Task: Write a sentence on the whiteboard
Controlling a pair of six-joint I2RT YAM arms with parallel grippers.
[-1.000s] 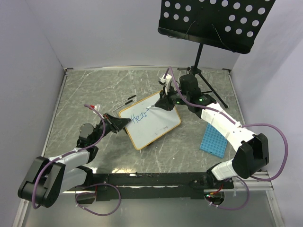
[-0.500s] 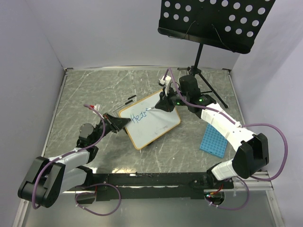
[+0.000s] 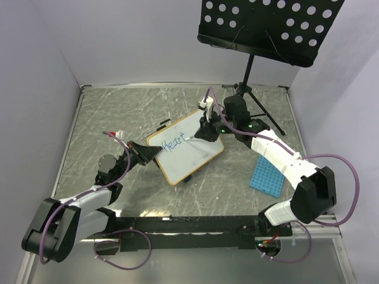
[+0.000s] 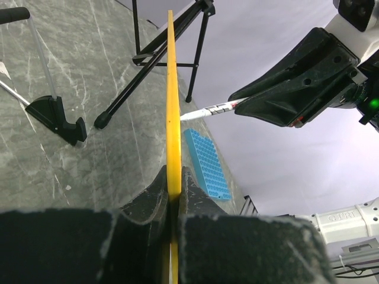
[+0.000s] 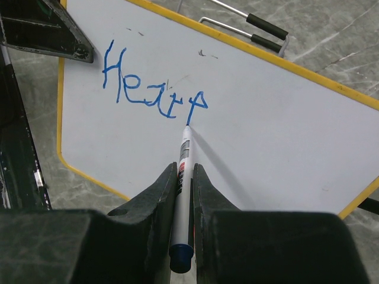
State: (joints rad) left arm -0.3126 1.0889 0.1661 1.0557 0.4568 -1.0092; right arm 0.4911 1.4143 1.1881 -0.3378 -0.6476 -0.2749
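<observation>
Only 1 word of the sentence (image 5: 151,89) stood in blue near the far-left corner of the whiteboard (image 3: 195,155), so most of the writing was judged still to do. The whiteboard sat mid-table (image 3: 112,112), its left edge pinched by the left claw (image 3: 149,152). The right claw (image 5: 185,173) was clamped on the marker (image 5: 185,145), its tip touching the last letter. Against 1 second earlier, the board had swung slightly farther, and a black foot (image 3: 188,177) now showed under its near edge.

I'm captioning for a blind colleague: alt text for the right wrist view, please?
The right gripper, fingers shut on a marker, holds its tip to the yellow-framed whiteboard at the foot of the last letter of a blue handwritten word.
</observation>
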